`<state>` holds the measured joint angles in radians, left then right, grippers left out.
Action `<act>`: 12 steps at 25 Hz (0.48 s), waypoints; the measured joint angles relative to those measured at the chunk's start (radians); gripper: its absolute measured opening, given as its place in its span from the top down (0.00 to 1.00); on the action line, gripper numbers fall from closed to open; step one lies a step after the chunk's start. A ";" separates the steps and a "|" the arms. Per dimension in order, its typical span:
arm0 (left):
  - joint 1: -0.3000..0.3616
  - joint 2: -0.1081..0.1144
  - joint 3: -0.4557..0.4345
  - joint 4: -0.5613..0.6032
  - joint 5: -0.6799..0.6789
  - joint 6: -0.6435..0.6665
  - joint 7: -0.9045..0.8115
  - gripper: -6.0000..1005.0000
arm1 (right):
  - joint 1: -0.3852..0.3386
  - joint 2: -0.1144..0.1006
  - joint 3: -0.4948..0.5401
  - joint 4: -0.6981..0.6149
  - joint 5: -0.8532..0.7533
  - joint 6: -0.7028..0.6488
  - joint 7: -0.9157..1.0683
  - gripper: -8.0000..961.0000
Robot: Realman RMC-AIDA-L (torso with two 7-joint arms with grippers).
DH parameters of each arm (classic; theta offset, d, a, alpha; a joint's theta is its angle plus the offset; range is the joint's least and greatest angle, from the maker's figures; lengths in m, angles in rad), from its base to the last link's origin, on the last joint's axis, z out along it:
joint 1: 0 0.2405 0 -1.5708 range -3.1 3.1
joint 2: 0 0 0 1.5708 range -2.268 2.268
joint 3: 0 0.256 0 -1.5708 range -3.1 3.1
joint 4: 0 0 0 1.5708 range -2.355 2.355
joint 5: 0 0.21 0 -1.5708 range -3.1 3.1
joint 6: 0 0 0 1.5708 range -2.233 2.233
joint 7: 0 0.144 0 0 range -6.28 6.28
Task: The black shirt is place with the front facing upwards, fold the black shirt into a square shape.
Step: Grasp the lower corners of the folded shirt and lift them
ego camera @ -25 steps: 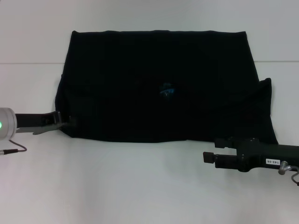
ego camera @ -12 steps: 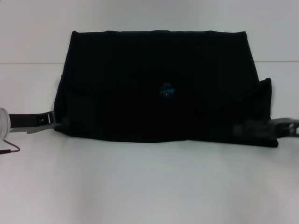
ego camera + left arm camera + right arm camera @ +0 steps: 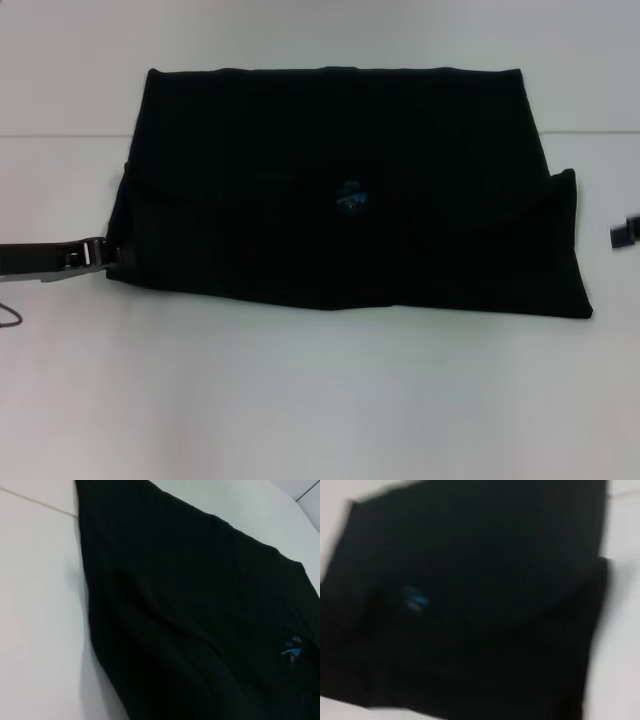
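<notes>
From the head camera, the black shirt (image 3: 350, 185) lies flat on a white table (image 3: 320, 400), already folded into a wide rectangle, with a small blue neck label (image 3: 352, 197) near its middle. The left gripper (image 3: 100, 256) sits low at the shirt's near left corner, its fingers nearly closed, most likely pinching fabric. The right gripper (image 3: 625, 232) shows only as a dark sliver at the frame's right edge, clear of the shirt, its fingers cut off.

The left wrist camera shows the shirt's edge running diagonally across the table, the blue label far off; no fingers appear.

The right wrist camera gives a smeared view of the shirt and label, again no fingers.

Judging by the shape, the sideways folds remain. The next move likely calls for gripping an end edge and carrying it across toward the other.
</notes>
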<state>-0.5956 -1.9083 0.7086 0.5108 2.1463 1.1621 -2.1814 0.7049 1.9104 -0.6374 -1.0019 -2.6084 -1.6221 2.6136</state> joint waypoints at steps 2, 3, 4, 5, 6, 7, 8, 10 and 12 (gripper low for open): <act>0.000 0.001 0.000 0.000 0.000 0.000 0.004 0.96 | 0.028 0.013 -0.002 0.026 -0.085 0.013 0.008 0.16; 0.000 0.002 0.000 0.000 0.000 0.001 0.006 0.96 | 0.036 0.018 -0.004 0.049 -0.105 0.034 0.008 0.16; 0.001 0.003 0.000 0.000 0.000 0.005 0.007 0.96 | 0.042 0.024 -0.007 0.075 -0.116 0.049 0.008 0.16; 0.002 0.004 0.000 0.000 0.000 0.007 0.007 0.96 | 0.047 0.025 -0.009 0.103 -0.119 0.072 0.006 0.16; 0.003 0.004 -0.001 0.000 0.000 0.011 0.008 0.96 | 0.052 0.027 -0.010 0.130 -0.120 0.089 0.004 0.16; 0.004 0.004 -0.001 0.000 0.000 0.014 0.009 0.96 | 0.057 0.027 -0.011 0.157 -0.120 0.113 0.002 0.16; 0.005 0.005 -0.001 0.000 -0.001 0.016 0.012 0.96 | 0.063 0.028 -0.011 0.184 -0.120 0.136 0.001 0.16; 0.006 0.005 -0.001 0.000 -0.003 0.017 0.016 0.96 | 0.071 0.028 -0.014 0.223 -0.119 0.175 0.000 0.16; 0.006 0.005 -0.001 0.000 -0.003 0.017 0.020 0.96 | 0.079 0.032 -0.018 0.244 -0.117 0.206 0.000 0.17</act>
<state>-0.5892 -1.9037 0.7072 0.5108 2.1435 1.1788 -2.1614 0.7840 1.9421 -0.6551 -0.7575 -2.7253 -1.4156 2.6135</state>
